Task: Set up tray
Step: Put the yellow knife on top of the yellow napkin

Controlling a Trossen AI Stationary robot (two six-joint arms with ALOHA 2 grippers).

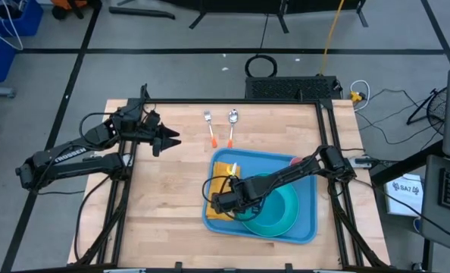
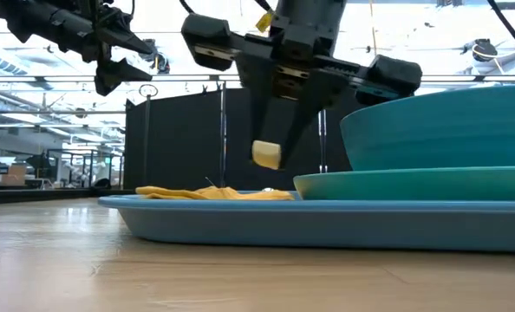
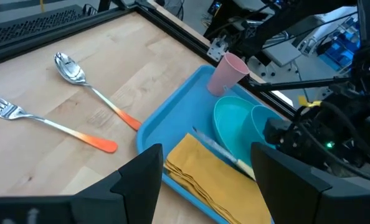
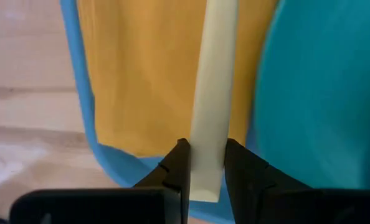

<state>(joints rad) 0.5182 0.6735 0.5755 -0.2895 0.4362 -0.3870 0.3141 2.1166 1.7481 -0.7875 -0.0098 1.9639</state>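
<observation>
Two dark arms, white TROSSEN lettering

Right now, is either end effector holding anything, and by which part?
The right end effector clamps a cream, flat utensil handle near one end, above the yellow napkin on the tray. The left end effector holds nothing.

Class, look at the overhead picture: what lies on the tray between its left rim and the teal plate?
In the high view, a folded yellow napkin lies on the tray between that rim and the teal plate; the right gripper holds a pale utensil handle above it.
</observation>
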